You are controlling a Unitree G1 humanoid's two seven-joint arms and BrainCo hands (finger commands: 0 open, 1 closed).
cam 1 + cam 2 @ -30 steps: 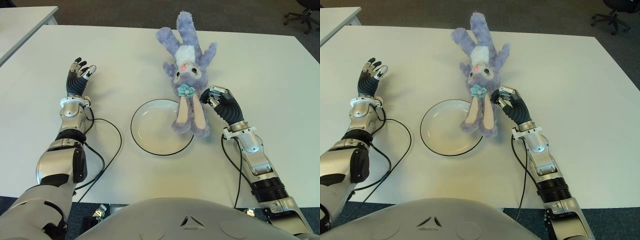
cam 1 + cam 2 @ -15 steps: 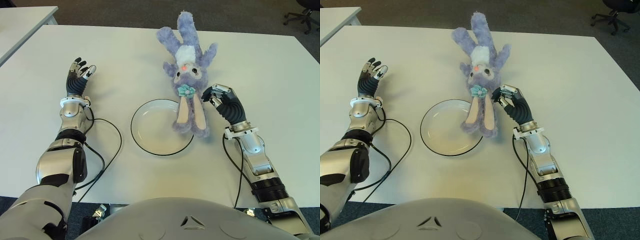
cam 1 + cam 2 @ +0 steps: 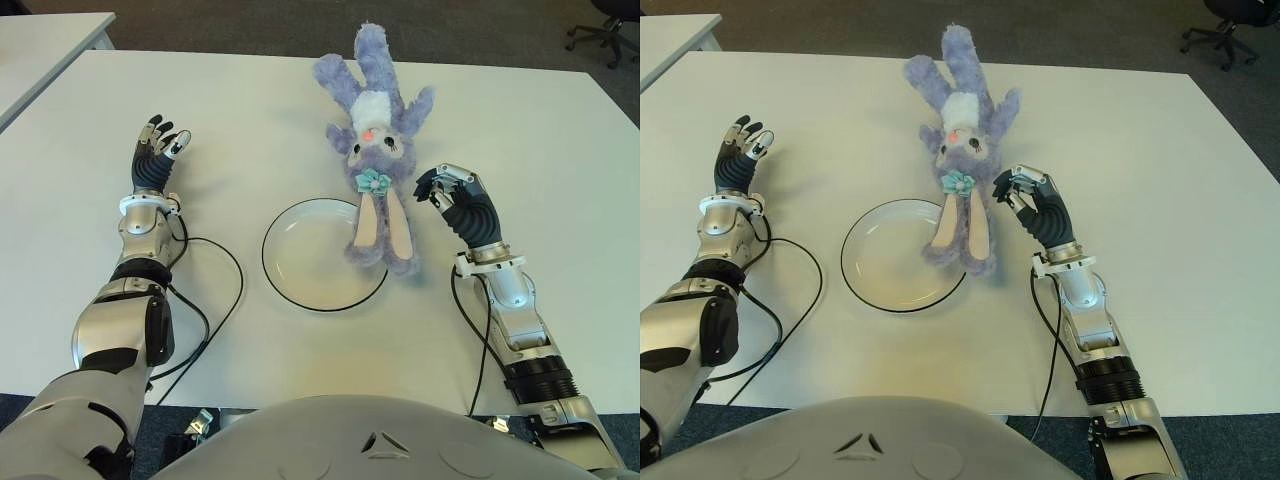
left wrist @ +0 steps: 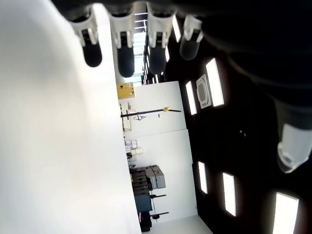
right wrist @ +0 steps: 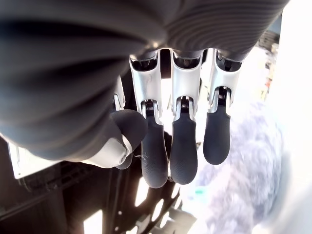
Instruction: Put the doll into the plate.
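The right hand (image 3: 447,190) is seen just right of the doll (image 3: 376,150), fingers curled, nothing held. The soft, light plush lies on the table (image 3: 540,140), ears over the plate (image 3: 300,270) rim; the head seems best gripped. The wrist view shows purple fur beyond empty fingertips (image 5: 184,156). The left hand (image 3: 155,150) shows relaxed, far left.

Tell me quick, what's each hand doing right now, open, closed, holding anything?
Left hand: open, fingers spread, holding nothing.
Right hand: fingers curled shut, holding nothing, beside the doll but apart from it.
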